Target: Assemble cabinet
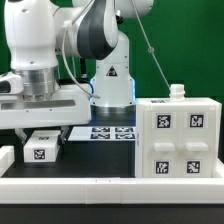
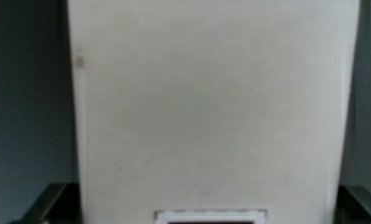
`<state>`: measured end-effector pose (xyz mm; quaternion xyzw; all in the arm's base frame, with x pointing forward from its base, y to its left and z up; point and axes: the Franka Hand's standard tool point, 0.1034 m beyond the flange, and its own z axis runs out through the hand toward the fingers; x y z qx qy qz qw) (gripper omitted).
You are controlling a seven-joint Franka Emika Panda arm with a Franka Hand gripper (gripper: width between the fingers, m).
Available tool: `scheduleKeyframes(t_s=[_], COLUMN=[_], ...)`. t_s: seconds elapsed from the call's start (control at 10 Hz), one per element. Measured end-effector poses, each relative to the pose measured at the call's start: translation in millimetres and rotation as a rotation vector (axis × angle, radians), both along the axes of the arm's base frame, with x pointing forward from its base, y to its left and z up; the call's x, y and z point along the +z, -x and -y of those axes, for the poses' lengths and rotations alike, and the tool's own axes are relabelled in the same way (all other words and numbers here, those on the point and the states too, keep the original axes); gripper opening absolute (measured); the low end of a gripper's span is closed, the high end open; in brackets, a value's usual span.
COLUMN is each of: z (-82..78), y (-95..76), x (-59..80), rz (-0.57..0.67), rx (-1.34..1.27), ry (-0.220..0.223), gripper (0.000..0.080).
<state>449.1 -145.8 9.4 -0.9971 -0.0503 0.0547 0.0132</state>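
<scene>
The white cabinet body (image 1: 181,139) stands at the exterior view's right, with several black-and-white tags on its front and a small knob on top. A small white block (image 1: 42,148) with a tag lies low at the exterior view's left. My gripper (image 1: 42,133) is right over it, fingers down on either side. In the wrist view the white block (image 2: 208,100) fills the picture between my dark fingertips (image 2: 50,205), which lie against its two edges. Its tag (image 2: 210,215) shows at the edge of the view. The gripper (image 2: 208,207) looks shut on the block.
The marker board (image 1: 112,131) lies flat behind, by the arm's base. A low white rail (image 1: 110,186) runs along the front, with a raised end (image 1: 6,157) at the exterior view's left. A green backdrop stands behind.
</scene>
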Motion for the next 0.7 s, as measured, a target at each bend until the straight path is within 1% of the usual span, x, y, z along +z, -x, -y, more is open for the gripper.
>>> scheduleKeyframes(t_s=[0.3, 0.4, 0.6, 0.7], z=[-1.1, -12.0, -37.1, -42.0], y=[-1.1, -7.2, -34.8, -44.1], x=[1.8, 16.5, 68.0, 85.6], rz=[0.002, -0.017, -0.031, -0.053], rx=[0.002, -0.016, -0.014, -0.013], ry=[-0.001, -0.016, -0.054, -0.075], gripper=[0.0551, 0.0551, 0.0551, 0.0551])
